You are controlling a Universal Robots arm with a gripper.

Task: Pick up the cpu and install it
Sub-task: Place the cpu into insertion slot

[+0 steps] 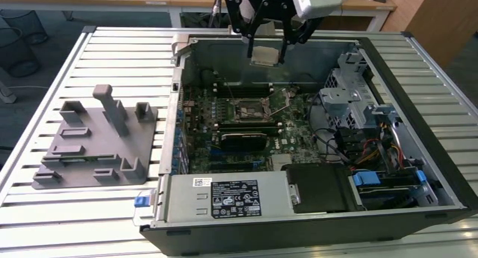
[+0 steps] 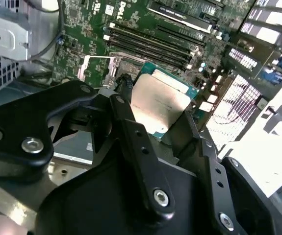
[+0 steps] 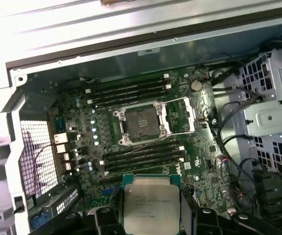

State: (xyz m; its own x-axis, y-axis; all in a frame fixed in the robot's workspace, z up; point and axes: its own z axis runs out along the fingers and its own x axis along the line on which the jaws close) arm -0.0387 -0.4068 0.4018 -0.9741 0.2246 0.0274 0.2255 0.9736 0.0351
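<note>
Gripper (image 1: 267,53) is hanging over the open computer case (image 1: 440,157), its jaws pinching the cpu (image 1: 265,57) by two opposite edges. In the first wrist view the cpu (image 3: 150,201) is sitting between the black fingers (image 3: 105,220), metal top toward the camera, well above the motherboard (image 3: 180,161) and its socket (image 3: 141,122), whose retention frame is standing open. Grey holder tray (image 1: 89,140) is lying on the slatted table (image 1: 112,51), at the exterior view's left of the case
</note>
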